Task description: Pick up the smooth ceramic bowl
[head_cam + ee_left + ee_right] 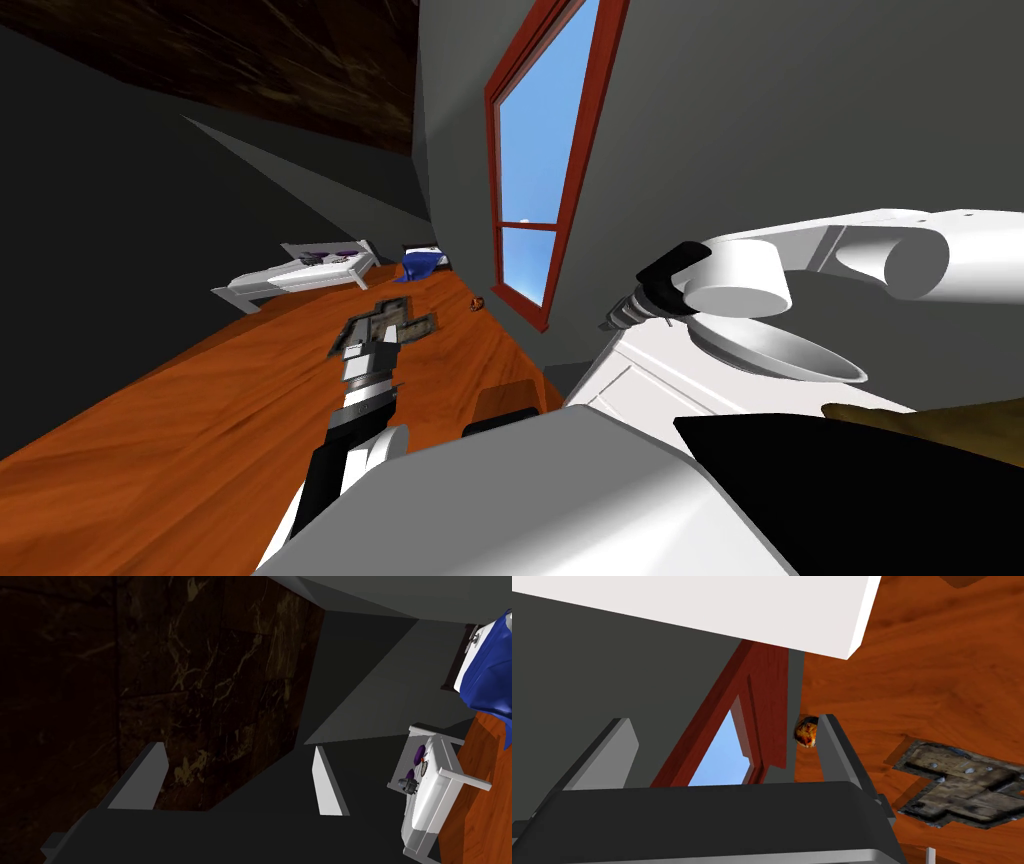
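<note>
The bowl [778,354], pale grey-white and smooth, sits upright on the white tabletop [665,365] with its mouth facing up. It is round and shallow, so it has no long axis and points no particular way. Its hollow shows plain smooth wall, and part of the rim is hidden under the right arm's white wrist joint, which hangs just above it. The right tool [722,741] reaches past the bowl and beyond the tabletop's edge, its fingers standing wide apart. It points toward the red-framed window [525,230] and the orange wooden floor [200,400], where a small orange object [806,733] lies beside the window wall and a patchy brown-grey mat [957,786] lies flat further out. The left tool [235,776] is held out low over the floor, well apart from the bowl, fingers likewise wide. It faces a dark marbled ceiling, with a white bed [430,791] to one side.
</note>
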Robot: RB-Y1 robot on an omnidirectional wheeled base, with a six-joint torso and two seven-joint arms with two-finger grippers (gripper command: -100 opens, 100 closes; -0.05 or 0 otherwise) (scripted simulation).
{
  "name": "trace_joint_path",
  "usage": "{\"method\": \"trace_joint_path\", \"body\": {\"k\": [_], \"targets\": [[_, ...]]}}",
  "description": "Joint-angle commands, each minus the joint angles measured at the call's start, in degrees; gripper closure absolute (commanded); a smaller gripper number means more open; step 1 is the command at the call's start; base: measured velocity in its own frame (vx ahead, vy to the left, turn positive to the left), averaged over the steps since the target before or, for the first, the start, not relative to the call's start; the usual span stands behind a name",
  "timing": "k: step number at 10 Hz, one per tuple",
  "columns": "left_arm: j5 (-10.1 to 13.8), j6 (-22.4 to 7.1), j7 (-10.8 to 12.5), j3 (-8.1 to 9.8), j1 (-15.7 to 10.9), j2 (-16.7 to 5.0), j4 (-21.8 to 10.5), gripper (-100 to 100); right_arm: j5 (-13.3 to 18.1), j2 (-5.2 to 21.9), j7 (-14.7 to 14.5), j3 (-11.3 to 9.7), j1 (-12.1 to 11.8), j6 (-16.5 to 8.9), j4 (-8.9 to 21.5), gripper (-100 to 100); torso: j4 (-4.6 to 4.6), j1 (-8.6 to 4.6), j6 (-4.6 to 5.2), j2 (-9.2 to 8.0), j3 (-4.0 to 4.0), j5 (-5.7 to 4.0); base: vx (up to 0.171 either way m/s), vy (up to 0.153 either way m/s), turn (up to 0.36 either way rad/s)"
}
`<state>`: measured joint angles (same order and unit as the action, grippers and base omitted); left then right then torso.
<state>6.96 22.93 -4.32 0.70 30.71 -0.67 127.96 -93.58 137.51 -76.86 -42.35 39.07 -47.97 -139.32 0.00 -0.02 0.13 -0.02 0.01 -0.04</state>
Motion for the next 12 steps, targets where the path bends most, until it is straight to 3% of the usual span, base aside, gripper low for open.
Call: {"method": "trace_joint_path", "body": {"k": [1, 2, 5, 6, 8, 9, 10, 11, 12], "targets": [[0.0, 0.0, 0.0, 0.00, 0.0, 0.0, 0.0, 0, 0.2, 2.9, 0.1, -1.1, 0.6, -0.2, -0.8, -100, 0.00, 0.00, 0.00, 0.00, 0.00, 0.00, 0.009, -0.008, -0.004], [0.0, 0.0, 0.0, 0.00, 0.0, 0.0, 0.0, 0, -2.6, 5.0, -2.9, -3.0, 3.4, -3.1, -0.8, -100, 0.02, 0.03, 0.02, -0.05, 0.03, 0.00, 0.017, -0.011, 0.210], [0.0, 0.0, 0.0, 0.00, 0.0, 0.0, 0.0, 0, -2.6, 8.0, -2.9, -3.0, 3.4, -3.2, -0.8, -100, 0.01, 0.01, 0.02, -0.05, 0.03, -0.01, 0.007, -0.009, 0.015], [0.0, 0.0, 0.0, 0.00, 0.0, 0.0, 0.0, 0, -4.6, 10.1, -4.9, -4.9, 5.9, -5.9, -0.8, -100, 0.02, 0.04, 0.02, -0.08, 0.05, 0.00, 0.007, -0.009, 0.189], [0.0, 0.0, 0.0, 0.00, 0.0, 0.0, 0.0, 0, -5.3, 12.5, -5.8, -4.9, 6.0, -6.1, -0.8, -100, 0.02, -0.02, 0.01, -0.07, 0.04, -0.01, 0.005, -0.020, 0.042], [0.0, 0.0, 0.0, 0.00, 0.0, 0.0, 0.0, 0, -7.8, 14.9, -8.5, -6.8, 8.5, -8.7, -0.9, -100, 0.02, -0.01, 0.02, -0.08, 0.05, -0.01, 0.000, -0.022, 0.133], [0.0, 0.0, 0.0, 0.00, 0.0, 0.0, 0.0, 0, -7.8, 16.8, -8.6, -6.8, 8.5, -8.9, -0.9, -100, 0.03, -0.02, -0.01, -0.10, 0.06, -0.01, -0.001, -0.027, 0.099], [0.0, 0.0, 0.0, 0.00, 0.0, 0.0, 0.0, 0, -10.1, 18.9, -11.2, -8.7, 10.8, -11.4, -1.0, -100, 0.03, -0.05, 0.01, -0.10, 0.06, -0.03, -0.001, -0.031, 0.113], [0.0, 0.0, 0.0, 0.00, 0.0, 0.0, 0.0, 0, -10.1, 20.8, -11.2, -8.7, 10.8, -11.5, -1.0, -100, 0.03, -0.06, 0.00, -0.11, 0.07, -0.02, -0.004, -0.027, 0.072]]}}
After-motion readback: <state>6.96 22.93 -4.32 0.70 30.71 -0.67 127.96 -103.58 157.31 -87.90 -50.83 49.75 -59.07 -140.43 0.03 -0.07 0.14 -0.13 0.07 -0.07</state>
